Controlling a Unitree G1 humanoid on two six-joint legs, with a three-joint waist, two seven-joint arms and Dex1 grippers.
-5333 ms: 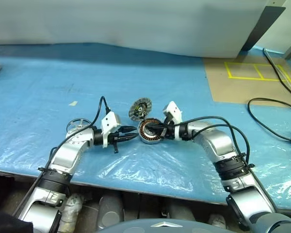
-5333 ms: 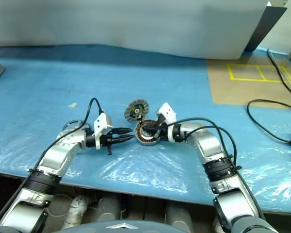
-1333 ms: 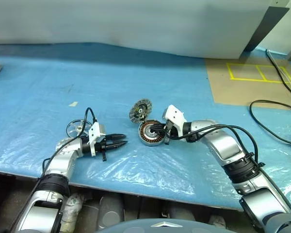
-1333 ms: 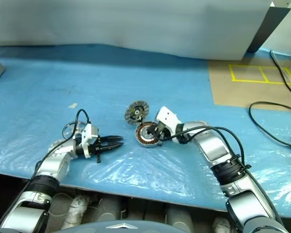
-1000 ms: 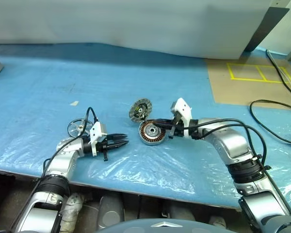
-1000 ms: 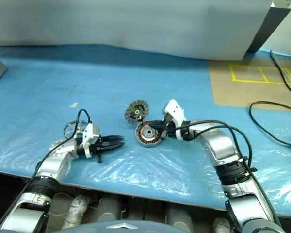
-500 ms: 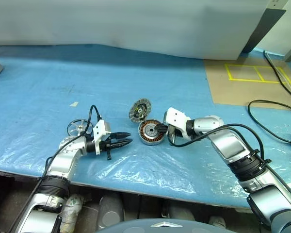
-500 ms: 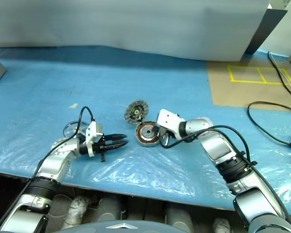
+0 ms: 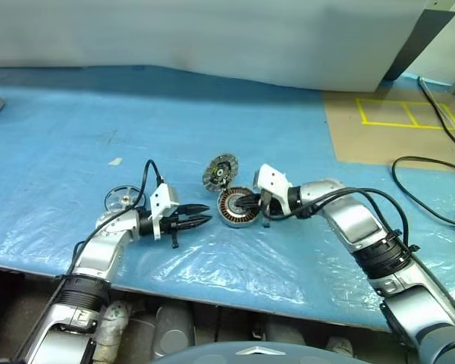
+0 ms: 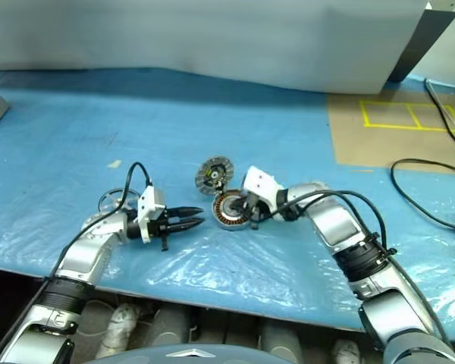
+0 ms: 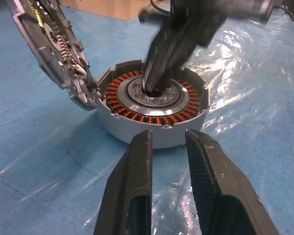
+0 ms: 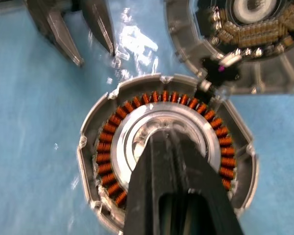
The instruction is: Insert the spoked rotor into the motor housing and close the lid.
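the motor housing (image 9: 236,207) sits flat on the blue plastic-covered counter (image 9: 288,136), its copper windings facing up, so the hollow centre is open to receive a part. the lid (image 9: 219,171) leans on edge against the housing's far side, touching its rim, out of the way of the opening. the spoked rotor (image 9: 120,199) lies flat on the counter well to the left, behind the left arm, not yet picked up. the right gripper (image 12: 172,142) has its fingers pressed together, holding nothing, with the tips poking into the housing's centre, probably to steady or seat it. the left gripper (image 11: 167,139) points at the housing's near wall, fingers a little apart, empty and not touching it.
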